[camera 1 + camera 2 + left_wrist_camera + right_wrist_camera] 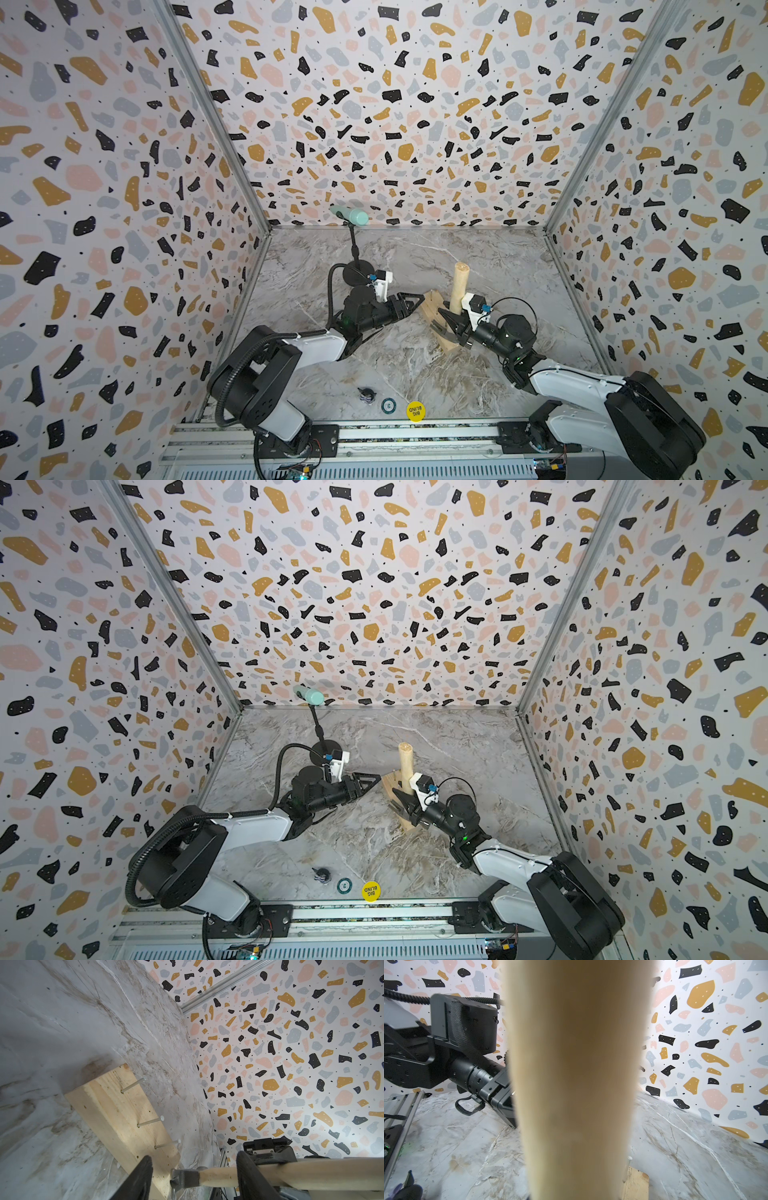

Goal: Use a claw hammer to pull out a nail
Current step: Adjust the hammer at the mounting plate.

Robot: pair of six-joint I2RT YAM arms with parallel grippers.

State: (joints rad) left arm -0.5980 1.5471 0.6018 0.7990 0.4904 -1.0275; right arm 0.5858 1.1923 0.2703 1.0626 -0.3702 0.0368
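The claw hammer (459, 282) stands nearly upright over a pale wood block (432, 309), its handle end up. My right gripper (451, 323) is shut on the handle low down, near the head. In the left wrist view the steel head (185, 1178) sits just off the block's (116, 1105) edge, beside the nearest of three nails. The nails (168, 1144) (150, 1121) (133, 1085) stick out of the block. My left gripper (194, 1157) is open and holds nothing, its tips (415, 300) by the block's far end. The handle (577, 1064) fills the middle of the right wrist view.
A teal microphone (351, 215) on a black stand (357, 272) rises behind the left arm. Near the front rail (374, 432) lie a yellow disc (414, 410), a teal-ringed chip (388, 405) and a small dark object (366, 395). Patterned walls close three sides.
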